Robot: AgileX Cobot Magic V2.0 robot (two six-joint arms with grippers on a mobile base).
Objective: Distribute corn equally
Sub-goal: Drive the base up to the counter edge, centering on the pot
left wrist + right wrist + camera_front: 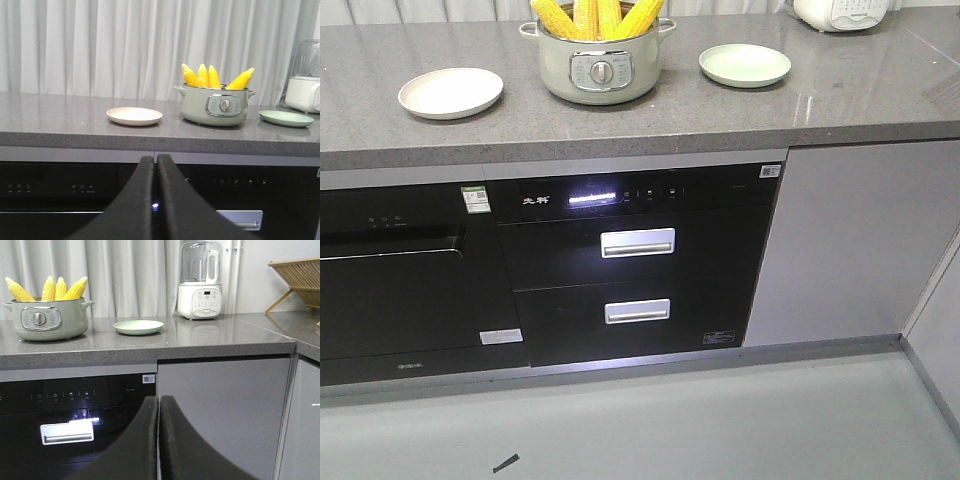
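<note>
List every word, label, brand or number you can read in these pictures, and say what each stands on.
None can be read with certainty.
Pale logo on the black drawer unit panel: two characters, too blurred.
Green-and-white sticker on the left oven: too small.
White label at that panel's right end: too small.
Blender button captions: too small.
Pot dial markings: too small.

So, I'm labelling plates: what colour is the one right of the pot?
The plate is pale green, clearest in the right wrist view.
</note>
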